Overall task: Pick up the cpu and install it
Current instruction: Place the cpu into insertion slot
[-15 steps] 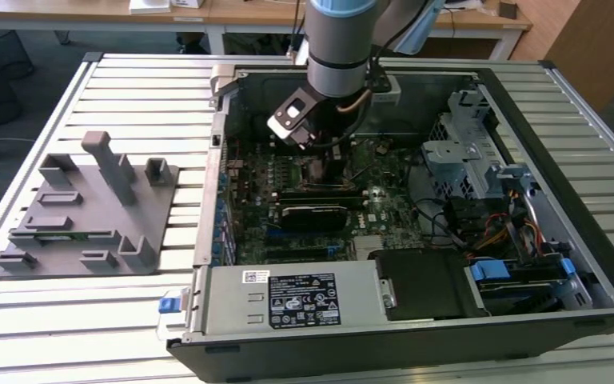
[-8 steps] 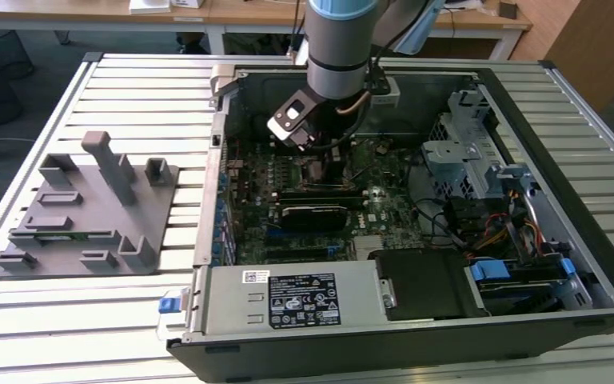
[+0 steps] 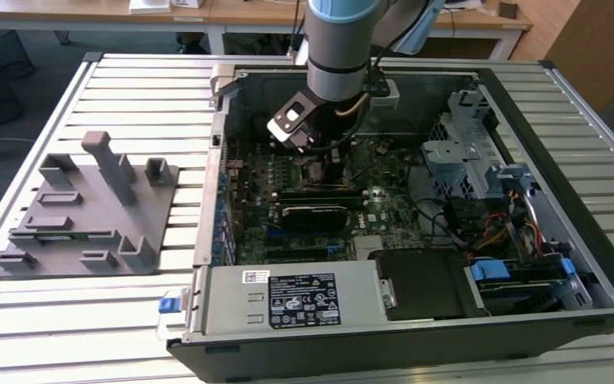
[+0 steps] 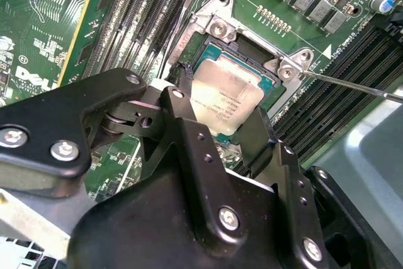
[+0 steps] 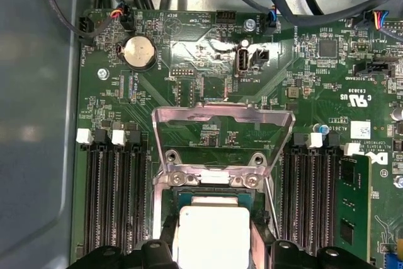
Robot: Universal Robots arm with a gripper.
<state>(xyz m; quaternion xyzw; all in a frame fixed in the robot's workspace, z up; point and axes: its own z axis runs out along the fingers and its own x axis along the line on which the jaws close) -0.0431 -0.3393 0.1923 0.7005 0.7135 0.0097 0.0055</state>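
Silver-grey and blue, the arm (image 3: 334, 40) in the exterior view comes down nearly upright into the open computer case (image 3: 606, 272), its wrist canted a little. The gripper (image 3: 326, 170) sits low over the green motherboard (image 3: 392, 210) in the middle of the case. A grey plastic fixture (image 3: 83, 208) with upright posts stands well apart on the slatted table (image 3: 125, 88), toward the exterior view's left. The power supply (image 3: 233, 300) at the near wall carries a black-and-white label (image 3: 303, 300) whose print is too small to read. In the second wrist view the black fingers (image 4: 181, 102) straddle the cpu (image 4: 228, 96) at two opposite edges. It sits in the socket (image 4: 217, 26), whose metal frame has screws at its corners, and a thin lever rod (image 4: 352, 84) runs out beside it. Faint lines of print cross the chip's metal top, and white lettering marks the board. In the first wrist view the cpu (image 5: 213, 237) shows its pale top between the jaws, in front of the raised load plate (image 5: 223, 124). Memory slots (image 5: 116, 200) lie on either side, and a round coin battery (image 5: 138, 51) sits beyond.
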